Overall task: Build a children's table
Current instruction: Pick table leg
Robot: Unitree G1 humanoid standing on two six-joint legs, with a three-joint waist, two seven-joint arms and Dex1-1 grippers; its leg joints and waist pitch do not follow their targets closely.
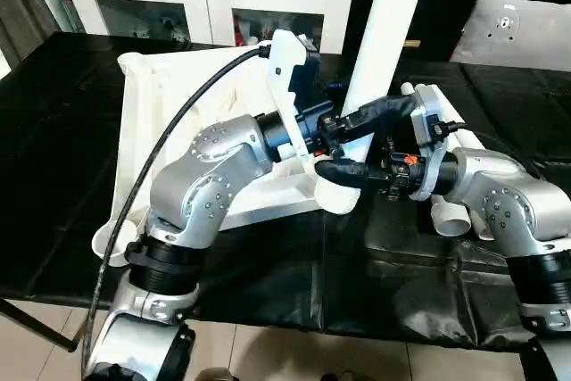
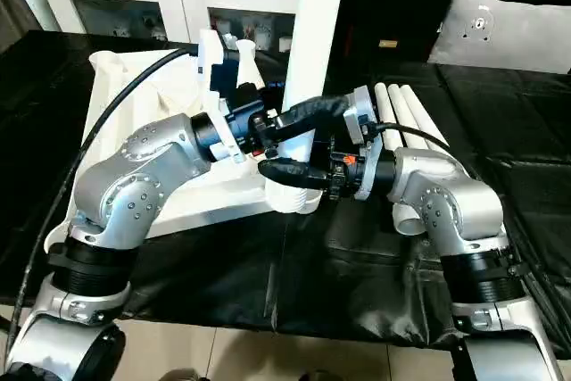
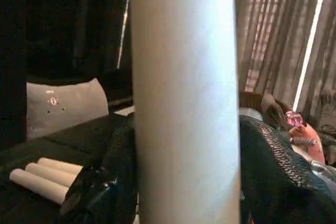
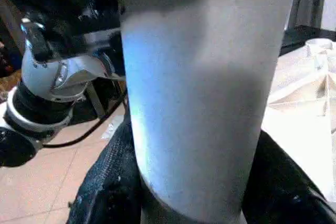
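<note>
Two head cameras look down at the table top (image 1: 152, 131). Both wrist cameras sit very near the standing leg (image 3: 184, 98).

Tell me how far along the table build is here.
Early. The tabletop lies underside up on the black cloth. One leg stands upright in the near corner socket, with the left pincer and right pincer both around its base; whether it is fully seated is unclear. Three spare legs lie beside the top, not yet fitted.
</note>
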